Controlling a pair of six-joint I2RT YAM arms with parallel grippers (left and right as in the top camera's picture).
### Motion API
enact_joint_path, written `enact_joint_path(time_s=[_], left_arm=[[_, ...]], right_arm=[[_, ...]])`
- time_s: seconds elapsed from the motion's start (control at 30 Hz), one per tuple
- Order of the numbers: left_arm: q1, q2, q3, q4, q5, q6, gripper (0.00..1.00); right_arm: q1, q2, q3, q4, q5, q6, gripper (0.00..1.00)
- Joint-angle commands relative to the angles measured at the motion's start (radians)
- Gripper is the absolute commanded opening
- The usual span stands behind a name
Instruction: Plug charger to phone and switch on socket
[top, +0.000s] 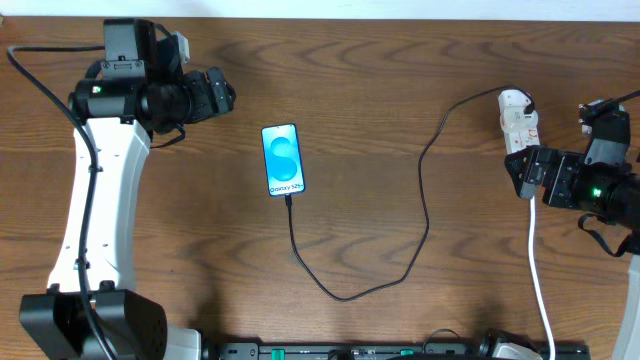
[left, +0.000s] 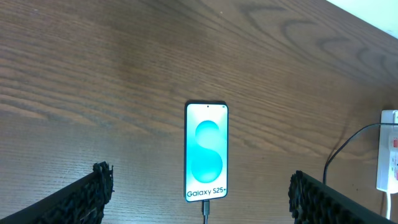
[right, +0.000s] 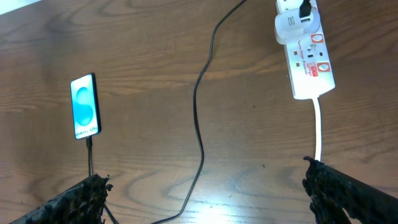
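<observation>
Phone (top: 283, 160): you'll find it flat on the table (top: 400, 80), screen lit blue, about 10 o'clock from the table's middle in the overhead view.
Charger (top: 425, 200): its tip sits in the phone's 6 o'clock end. The cable drops, loops toward 5 o'clock, then climbs to the socket.
Socket (top: 518, 120): white strip at 3 o'clock near the table's edge, with a black plug (right: 305, 9) in its far end. You cannot tell the switch position.
Left gripper (top: 224, 95): your pincer hangs at 10 o'clock of the phone, fingers (left: 87, 196) spread wide.
Right gripper (top: 520, 175): just at 6 o'clock of the socket, spread wide, gripping nothing.
</observation>
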Motion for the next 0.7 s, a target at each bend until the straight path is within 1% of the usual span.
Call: enact_joint_path(time_s=[0.0, 0.1, 0.23, 0.33, 0.53, 0.6, 0.67], left_arm=[[0.000, -0.018, 0.013, -0.003, -0.006, 0.001, 0.92], [0.000, -0.018, 0.013, -0.003, -0.006, 0.001, 0.92], [0.000, -0.018, 0.013, -0.003, -0.006, 0.001, 0.92], [0.000, -0.018, 0.013, -0.003, -0.006, 0.001, 0.92], [0.000, -0.018, 0.013, -0.003, -0.006, 0.001, 0.92], [0.000, -0.018, 0.013, -0.003, -0.006, 0.001, 0.92], [0.000, -0.018, 0.013, -0.003, -0.006, 0.001, 0.92]], right_arm=[[0.008, -0.007, -0.004, 0.021, 0.008, -0.008, 0.99], [0.010, -0.024, -0.038, 0.109, 0.020, -0.009, 0.99], [0.032, -0.091, -0.157, 0.278, 0.034, -0.008, 0.99], [0.070, -0.167, -0.298, 0.451, 0.054, -0.005, 0.99], [0.192, -0.373, -0.650, 0.854, 0.155, -0.004, 0.99], [0.215, -0.449, -0.774, 0.987, 0.178, 0.000, 0.99], [0.226, -0.515, -0.873, 1.083, 0.185, 0.003, 0.99]])
